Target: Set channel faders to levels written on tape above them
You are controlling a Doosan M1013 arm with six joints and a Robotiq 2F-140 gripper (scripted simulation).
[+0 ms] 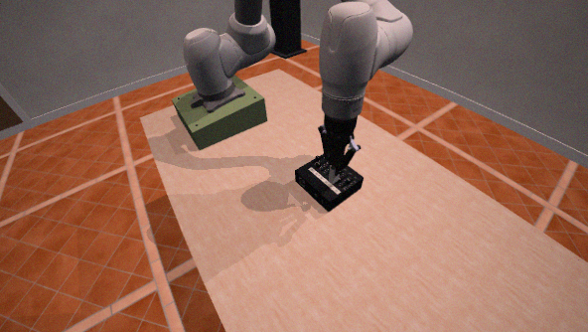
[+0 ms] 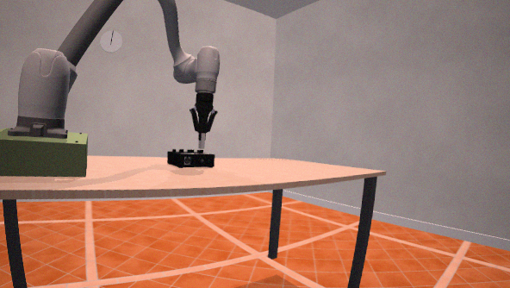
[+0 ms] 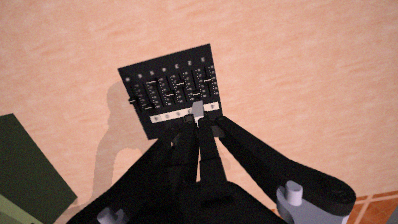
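My claw (image 3: 198,111), fingers pressed together w/ nothing between, points down over black lighting desk (image 3: 145,75) on table (image 3: 300,60).

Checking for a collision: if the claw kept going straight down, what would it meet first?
Most likely the lighting desk: the shut claw points at its tape strip, beside a fader; whether it touches is unclear.

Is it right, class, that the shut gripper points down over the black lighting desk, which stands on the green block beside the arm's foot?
Not quite. The exterior view shows the lighting desk standing on the wooden table, apart from the green block. The rest holds: the gripper is shut and points down over the desk.
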